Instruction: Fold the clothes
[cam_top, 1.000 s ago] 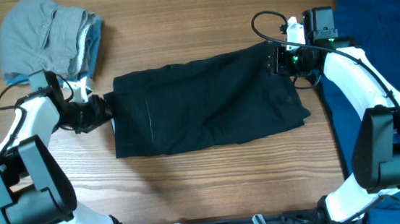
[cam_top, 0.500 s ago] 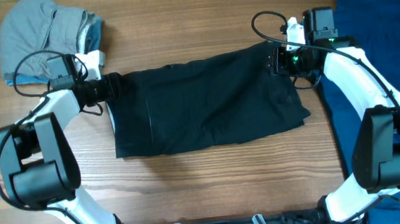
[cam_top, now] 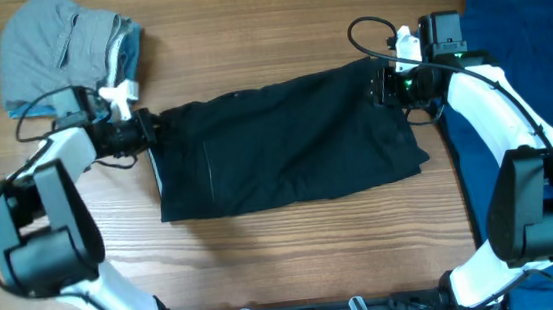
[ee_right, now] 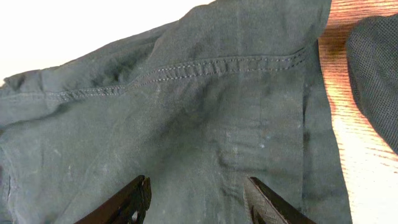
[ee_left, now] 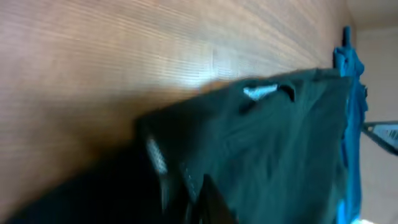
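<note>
Overhead: black fabric garment (cam_top: 285,139) lies spread flat mid wooden table (cam_top: 294,244), long side running L–R. Left gripper (cam_top: 144,129) sits at its upper-left corner; wrist cam blurred, but its fingers are shut. Right gripper (cam_top: 383,83) at upper-right corner, fingers (ee_right: 138,198) spread wide w/ cloth beneath. Folded grey garment (cam_top: 61,48) top-left; blue cloth (cam_top: 529,53) along right edge.

A robotics lab bench: wooden table (cam_top: 296,264) with two cabled white robot arms (cam_top: 493,106).
</note>
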